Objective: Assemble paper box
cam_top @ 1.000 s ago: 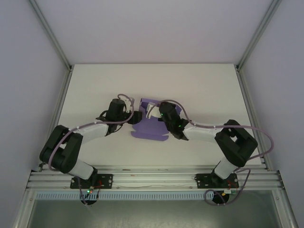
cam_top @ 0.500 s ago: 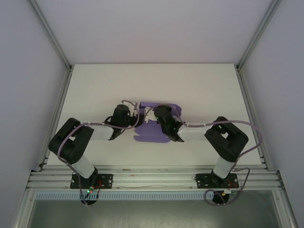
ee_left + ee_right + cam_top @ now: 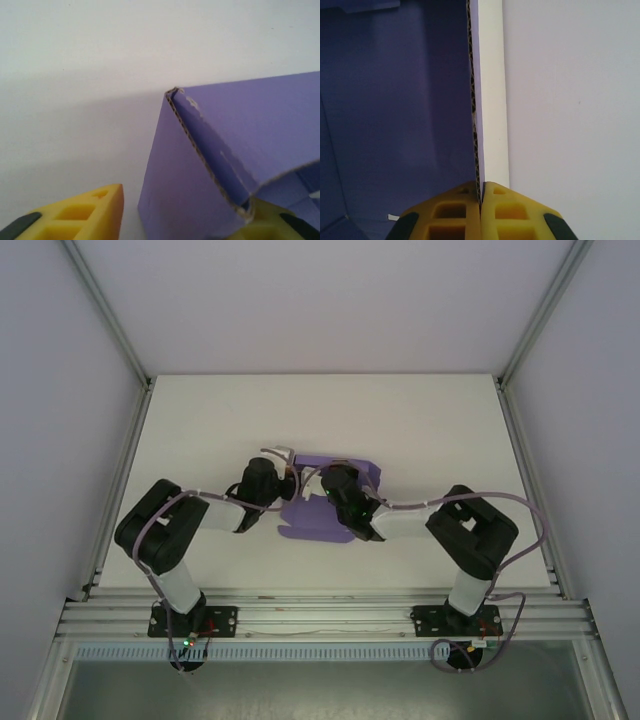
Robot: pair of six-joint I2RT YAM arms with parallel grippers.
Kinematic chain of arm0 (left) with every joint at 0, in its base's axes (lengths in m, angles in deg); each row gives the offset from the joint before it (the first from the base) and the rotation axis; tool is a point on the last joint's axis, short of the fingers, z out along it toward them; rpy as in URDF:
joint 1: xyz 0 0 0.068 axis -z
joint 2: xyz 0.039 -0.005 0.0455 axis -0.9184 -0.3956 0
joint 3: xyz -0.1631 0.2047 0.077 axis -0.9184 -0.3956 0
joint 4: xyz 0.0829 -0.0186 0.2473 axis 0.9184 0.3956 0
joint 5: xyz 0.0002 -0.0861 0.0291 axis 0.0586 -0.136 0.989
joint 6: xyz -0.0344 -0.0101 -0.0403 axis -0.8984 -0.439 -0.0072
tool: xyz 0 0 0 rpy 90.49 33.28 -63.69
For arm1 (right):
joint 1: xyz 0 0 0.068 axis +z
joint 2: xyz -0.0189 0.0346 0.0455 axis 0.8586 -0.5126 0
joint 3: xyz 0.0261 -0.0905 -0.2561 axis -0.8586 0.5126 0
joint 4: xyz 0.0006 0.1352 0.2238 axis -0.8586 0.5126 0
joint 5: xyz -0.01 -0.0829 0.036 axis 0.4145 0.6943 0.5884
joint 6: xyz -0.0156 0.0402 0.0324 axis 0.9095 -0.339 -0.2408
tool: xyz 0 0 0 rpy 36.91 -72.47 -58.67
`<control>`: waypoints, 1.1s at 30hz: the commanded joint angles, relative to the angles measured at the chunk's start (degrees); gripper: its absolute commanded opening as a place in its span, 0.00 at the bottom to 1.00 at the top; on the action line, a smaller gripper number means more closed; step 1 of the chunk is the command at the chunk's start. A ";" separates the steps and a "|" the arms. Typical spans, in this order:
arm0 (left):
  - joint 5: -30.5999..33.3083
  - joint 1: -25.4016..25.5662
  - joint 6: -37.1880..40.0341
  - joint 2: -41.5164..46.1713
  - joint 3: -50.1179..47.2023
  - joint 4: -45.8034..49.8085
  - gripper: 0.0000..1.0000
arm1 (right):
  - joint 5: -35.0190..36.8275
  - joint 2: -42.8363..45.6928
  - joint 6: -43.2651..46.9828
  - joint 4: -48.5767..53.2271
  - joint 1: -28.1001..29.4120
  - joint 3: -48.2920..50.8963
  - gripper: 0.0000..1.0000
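The paper box [image 3: 315,520] is purple card lying mid-table, partly folded, with walls raised at its far side. My left gripper [image 3: 290,478] is at the box's left far corner. In the left wrist view a folded wall of the paper box [image 3: 180,200] stands between the yellow fingers [image 3: 95,210]; the left finger is a small gap away from the card, so the left gripper [image 3: 187,200] is open. My right gripper [image 3: 330,478] sits over the far wall. In the right wrist view the right gripper [image 3: 481,185] is shut on the raised wall edge of the paper box [image 3: 400,110].
The white table [image 3: 420,420] has free room behind and to both sides of the box. Metal frame posts run along the left and right edges. An aluminium rail [image 3: 320,615] with both arm bases lies at the near edge.
My left arm has swung right, up to the box's corner, and its jaws have narrowed. My right arm has drawn a little left, still gripping the wall. The box has shifted slightly.
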 commanded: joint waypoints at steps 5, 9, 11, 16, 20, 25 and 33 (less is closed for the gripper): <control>13.07 2.95 0.13 -3.13 1.99 -0.59 0.16 | -0.89 0.85 -6.17 7.99 0.73 -0.08 0.00; 17.86 4.28 1.34 -4.24 0.00 -4.82 0.00 | -1.82 2.87 -11.29 9.82 0.74 0.25 0.00; 16.98 4.43 2.06 -4.62 0.02 -4.82 0.00 | -2.10 4.08 -14.22 9.79 0.70 0.51 0.10; 13.95 4.43 4.14 -3.95 -0.58 -5.35 0.00 | -3.63 9.35 -19.95 11.21 0.40 1.51 0.41; 12.04 4.47 5.48 -3.13 -2.25 -6.78 0.00 | -7.88 17.18 -26.35 17.28 -0.64 3.07 0.53; 7.63 4.56 6.02 -1.97 -5.16 -11.23 0.00 | -25.02 28.32 -38.01 27.98 -5.07 3.15 0.73; 1.44 4.87 6.54 -1.16 -6.20 -11.98 0.00 | -38.00 21.27 -61.07 34.61 -13.21 -9.50 0.94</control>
